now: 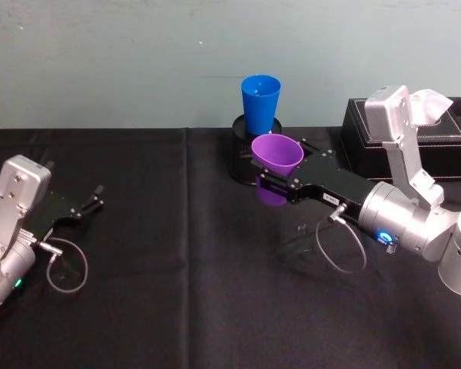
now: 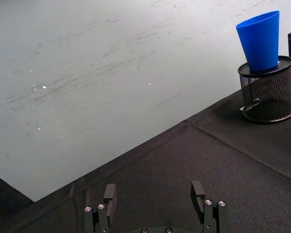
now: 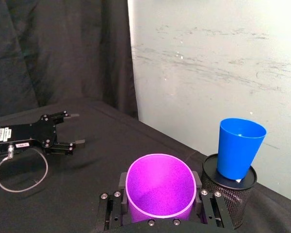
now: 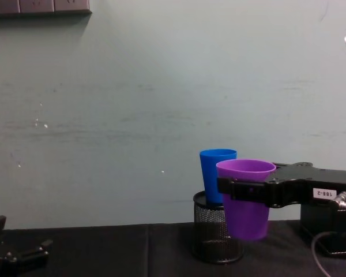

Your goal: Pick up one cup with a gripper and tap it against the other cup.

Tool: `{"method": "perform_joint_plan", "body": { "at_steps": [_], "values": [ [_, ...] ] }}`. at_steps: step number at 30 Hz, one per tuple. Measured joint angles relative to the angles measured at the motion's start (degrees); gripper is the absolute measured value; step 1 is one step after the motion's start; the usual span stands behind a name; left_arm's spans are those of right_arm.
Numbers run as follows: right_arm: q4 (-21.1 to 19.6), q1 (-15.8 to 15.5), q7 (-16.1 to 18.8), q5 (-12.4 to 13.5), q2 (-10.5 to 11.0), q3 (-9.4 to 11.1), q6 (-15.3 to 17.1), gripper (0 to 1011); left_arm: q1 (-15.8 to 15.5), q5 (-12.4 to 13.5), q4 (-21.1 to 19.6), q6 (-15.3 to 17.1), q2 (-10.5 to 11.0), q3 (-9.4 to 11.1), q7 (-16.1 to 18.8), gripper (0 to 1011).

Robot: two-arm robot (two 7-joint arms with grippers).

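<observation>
My right gripper [image 1: 270, 175] is shut on the purple cup [image 1: 276, 155] and holds it upright above the black cloth. In the chest view the purple cup [image 4: 245, 199] hangs off the table with the right gripper [image 4: 242, 193] clamped around its upper part. Just behind it, the blue cup [image 1: 260, 104] stands on a black mesh pen holder [image 4: 216, 234]. From the right wrist view the purple cup [image 3: 160, 187] and the blue cup [image 3: 238, 148] look apart. My left gripper [image 1: 92, 201] rests open at the far left, seen also as the left gripper [image 2: 155, 194].
A black box [image 1: 415, 138] with white stitching sits at the back right, behind my right arm. The black cloth [image 1: 161, 254] covers the table. A pale wall [image 4: 132, 104] rises close behind the pen holder.
</observation>
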Motion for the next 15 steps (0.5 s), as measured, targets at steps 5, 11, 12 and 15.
{"method": "perform_joint_plan", "body": {
  "at_steps": [5,11,12,15],
  "values": [
    [0.05,0.03,0.04,-0.14,-0.01,-0.01,-0.02,726,0.00,0.00,0.00,0.00,0.00,0.00,0.00,1000],
    [0.08,0.05,0.05,-0.23,-0.01,-0.03,-0.06,726,0.00,0.00,0.00,0.00,0.00,0.00,0.00,1000],
    [0.09,0.06,0.05,-0.24,-0.01,-0.03,-0.06,726,0.00,0.00,0.00,0.00,0.00,0.00,0.00,1000],
    [0.10,0.07,0.05,-0.28,-0.01,-0.05,-0.08,726,0.00,0.00,0.00,0.00,0.00,0.00,0.00,1000]
  ]
}}
